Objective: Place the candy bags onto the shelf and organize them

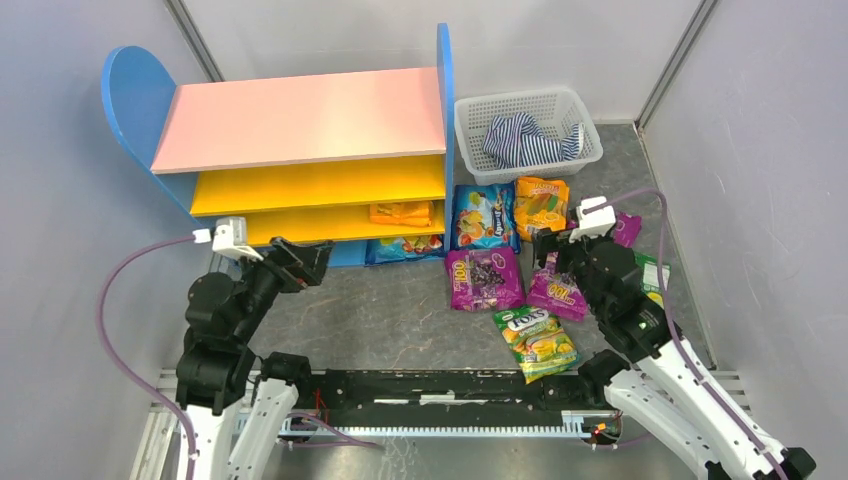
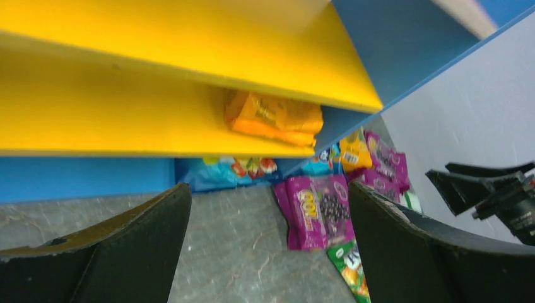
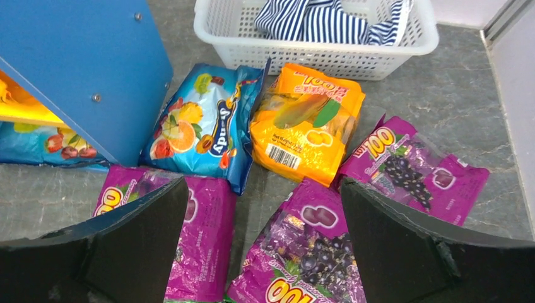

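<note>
Candy bags mostly loose on the tabletop (image 1: 400, 310) right of the shelf (image 1: 300, 120). Shelved orange bag (image 1: 401, 213) on the lowest yellow board; half-hidden blue bag (image 1: 405, 247) on the blue bottom board beneath it. Further right, lying flat: blue fruit bag (image 3: 202, 126), loose orange bag (image 3: 309, 129) touching it, three purple grape bags (image 3: 413, 167) fanned around, green-yellow bag (image 1: 537, 342) nearest the arm bases.

Surface grey, stone-veined; walls (image 1: 60, 200) plain pale grey. White mesh basket (image 1: 470, 120) beside the shelf's blue side panel, holding a striped cloth (image 1: 525, 140).

Readable: "FOX'S" on the green-yellow bag, "100" on the purple ones and the loose orange one, plus a barcode there. Script on the blue fruit bag unclear.

Left gripper (image 2: 268, 189) spread wide, empty, facing the lower boards. Right gripper (image 3: 264, 183) likewise spread and empty, above the purple bags.
</note>
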You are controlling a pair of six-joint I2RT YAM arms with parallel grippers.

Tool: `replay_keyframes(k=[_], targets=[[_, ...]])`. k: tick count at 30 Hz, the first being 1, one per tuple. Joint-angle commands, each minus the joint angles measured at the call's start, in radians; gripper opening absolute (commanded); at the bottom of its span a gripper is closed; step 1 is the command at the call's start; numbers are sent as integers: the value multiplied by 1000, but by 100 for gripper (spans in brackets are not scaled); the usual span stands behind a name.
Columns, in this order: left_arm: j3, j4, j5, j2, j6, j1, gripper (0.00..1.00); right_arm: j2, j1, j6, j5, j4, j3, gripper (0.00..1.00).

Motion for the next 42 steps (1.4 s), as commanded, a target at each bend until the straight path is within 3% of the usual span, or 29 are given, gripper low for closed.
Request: replay_keyframes(k=[1,9,18,23,28,31,35,42], targets=[[-68,-18,137,27,-64,6,100,39,-3,-12,-81,44,-20,98],[-180,16,320,128,-55,5,100,72,-1,23,-236,160,-126,98],[-351,209,498,143,-177,-18,100,236,-1,120,-311,173,-146,98],[-397,279,413,180,-227,-161,100,343,-19,162,-447,229,-142,98],[-423,408,160,293,-306,-490,100,454,-152,190,-693,313,-157,98],[-441,500,56,354,-344,-630,100,493,-211,188,-789,359,-181,98],[-475,613,14,438,-374,-690,100,549,-228,187,-852,417,-204,97],[-481,652,-13,536,-382,-721,100,639,-226,148,-932,471,-230,77]])
